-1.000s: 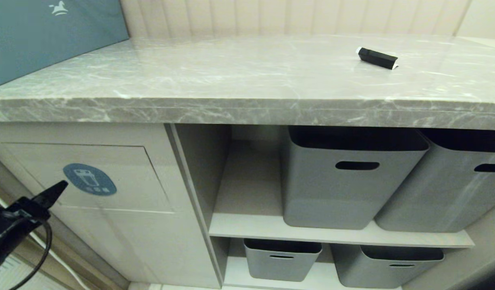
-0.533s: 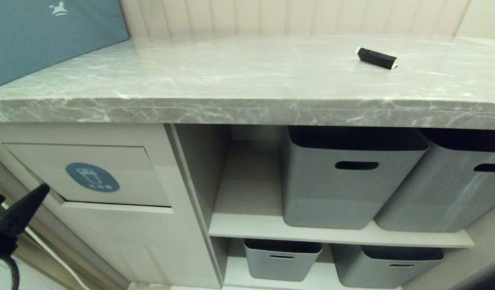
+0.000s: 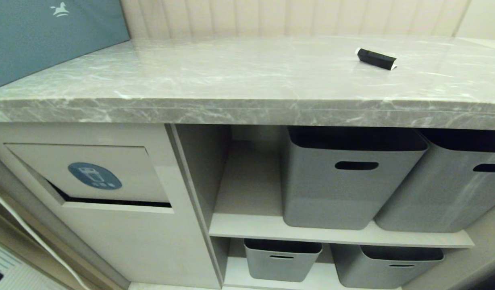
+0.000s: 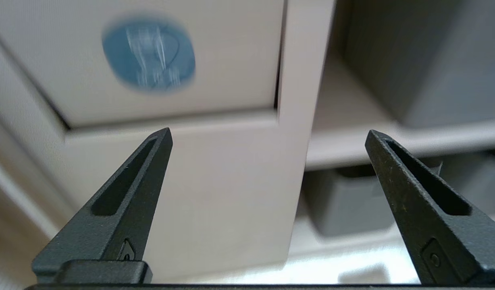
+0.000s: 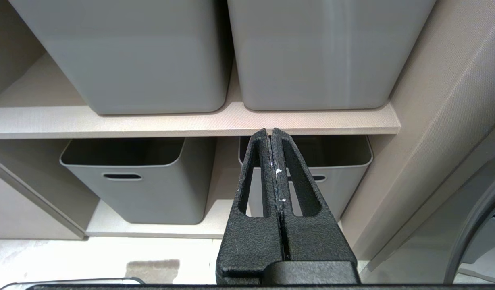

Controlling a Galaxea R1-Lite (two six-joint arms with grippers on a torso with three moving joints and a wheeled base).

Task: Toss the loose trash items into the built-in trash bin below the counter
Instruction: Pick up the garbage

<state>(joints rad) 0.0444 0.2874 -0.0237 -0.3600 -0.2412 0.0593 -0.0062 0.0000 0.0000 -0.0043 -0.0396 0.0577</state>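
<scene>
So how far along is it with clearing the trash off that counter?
No tan scrap shows anywhere, so it may already be binned. The bin flap hangs ajar. The left gripper is open and empty before it; the right gripper is shut, idle. The black wrapper lies on the counter, left to do.

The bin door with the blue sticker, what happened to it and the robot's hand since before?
The left gripper, open and empty, pulled back from the beige flap with the round blue sticker and left the head view. A dark gap now shows under the flap. The slim black wrapper stayed on the grey marble counter.
</scene>
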